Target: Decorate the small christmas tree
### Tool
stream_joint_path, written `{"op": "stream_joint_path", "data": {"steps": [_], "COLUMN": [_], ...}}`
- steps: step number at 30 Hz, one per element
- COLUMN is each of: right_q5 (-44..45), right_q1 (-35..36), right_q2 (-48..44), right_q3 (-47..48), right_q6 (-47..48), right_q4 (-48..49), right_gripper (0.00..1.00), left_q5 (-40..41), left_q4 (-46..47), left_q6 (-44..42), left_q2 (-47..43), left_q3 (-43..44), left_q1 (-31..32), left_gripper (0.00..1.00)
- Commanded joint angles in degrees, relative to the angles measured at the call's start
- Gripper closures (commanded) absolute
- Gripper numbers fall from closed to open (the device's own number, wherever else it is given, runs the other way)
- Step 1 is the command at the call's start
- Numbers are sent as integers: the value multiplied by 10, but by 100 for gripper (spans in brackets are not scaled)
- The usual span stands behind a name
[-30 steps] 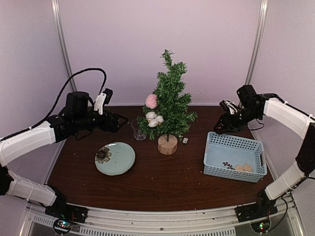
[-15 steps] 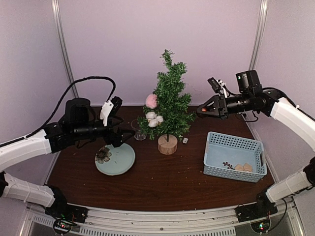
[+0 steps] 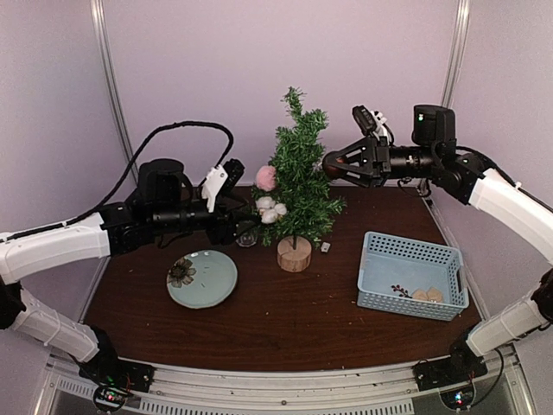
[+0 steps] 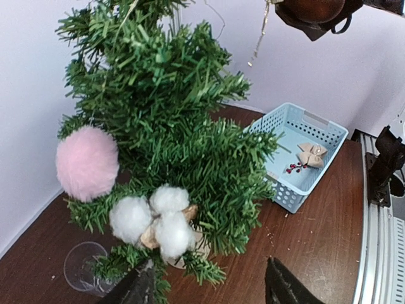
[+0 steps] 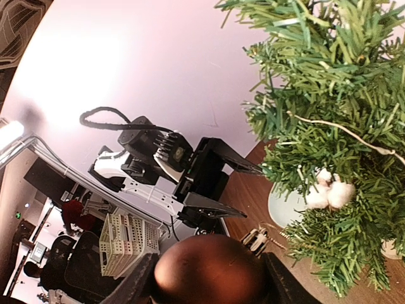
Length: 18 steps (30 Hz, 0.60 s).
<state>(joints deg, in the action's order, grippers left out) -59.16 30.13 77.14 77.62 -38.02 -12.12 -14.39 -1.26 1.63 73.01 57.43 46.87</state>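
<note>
Top view: the small christmas tree [image 3: 298,186] stands at the middle back of the bench [image 3: 285,320], between both arms. Left wrist view: the left gripper [image 4: 211,273] has its jaws apart and empty below the cotton puffs [image 4: 155,218]. Right wrist view: the right gripper [image 5: 209,277] has its jaws clamped on a brown ball [image 5: 209,266].

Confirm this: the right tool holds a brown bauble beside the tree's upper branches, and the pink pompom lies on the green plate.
Wrong in one point. The pink pompom is not on the plate; it hangs on the small christmas tree, just above the white cotton sprig, as the left wrist view shows. The right tool does hold the brown bauble beside the upper branches.
</note>
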Motion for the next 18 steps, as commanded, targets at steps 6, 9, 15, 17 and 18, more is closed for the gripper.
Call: {"op": "stream_joint_path", "data": {"steps": [6, 9, 15, 17, 18], "right_q5": [-19, -19, -14, -13, -12], "right_q1": [50, 65, 78, 81, 81], "right_q2": [8, 14, 25, 29, 31], "right_q3": [-2, -10, -11, -17, -19], "right_q6": [-71, -86, -105, -115, -119], "right_q4": [90, 115, 152, 170, 176], "right_gripper": [64, 64, 64, 64, 64], "left_q5": [-7, -2, -9, -10, -9], "left_q4": [99, 116, 164, 184, 191], "left_q6": [-11, -26, 3, 15, 20], "left_q2": [52, 64, 93, 105, 110], "left_q3": [52, 60, 83, 93, 95], "left_q1": [29, 38, 43, 45, 47], "left_gripper": [46, 46, 39, 38, 38]}}
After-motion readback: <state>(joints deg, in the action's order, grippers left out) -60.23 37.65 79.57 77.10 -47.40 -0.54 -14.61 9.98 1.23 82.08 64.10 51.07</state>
